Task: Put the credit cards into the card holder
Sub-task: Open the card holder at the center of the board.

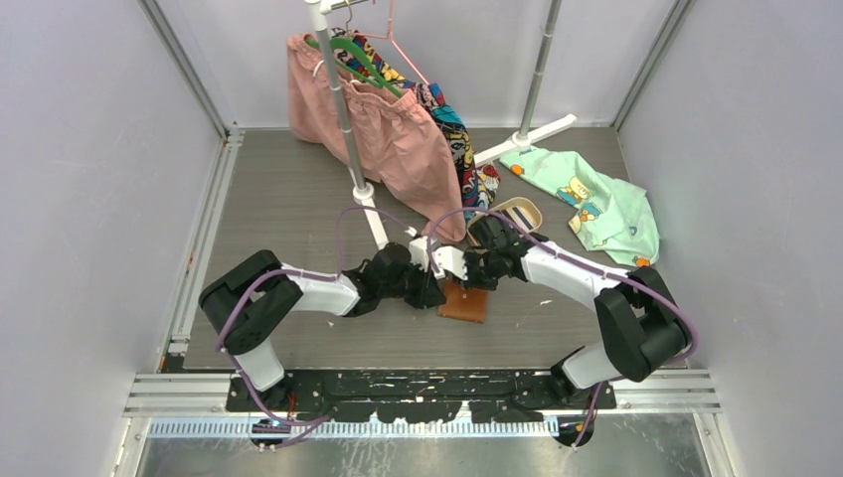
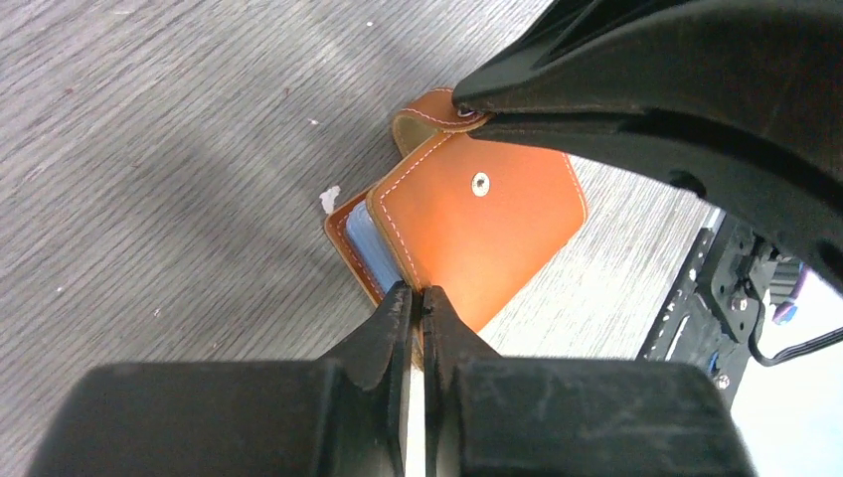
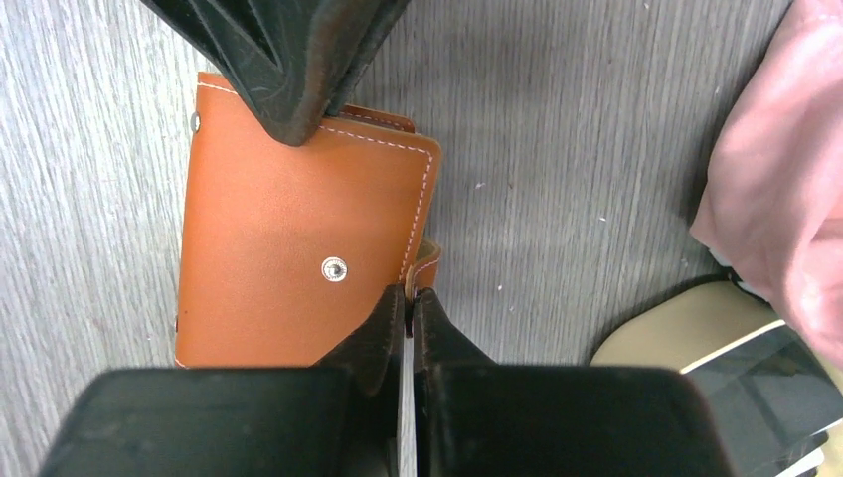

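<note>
The tan-brown card holder (image 1: 464,301) lies on the grey table between both arms. In the left wrist view my left gripper (image 2: 418,295) is shut on the edge of the holder's top cover (image 2: 477,224), with bluish pockets (image 2: 360,238) showing under it. In the right wrist view my right gripper (image 3: 408,295) is shut on the adjacent edge of the holder (image 3: 288,258), by its strap. Dark credit cards (image 3: 765,370) lie in the beige tray (image 3: 676,328) to the right, also seen from the top view (image 1: 489,231). No card is in either gripper.
A pink garment (image 1: 383,129) hangs on a white rack (image 1: 343,109) behind the holder and reaches into the right wrist view (image 3: 785,179). A green printed cloth (image 1: 591,199) lies at the back right. The oval tray (image 1: 527,206) sits just behind my right gripper (image 1: 475,270).
</note>
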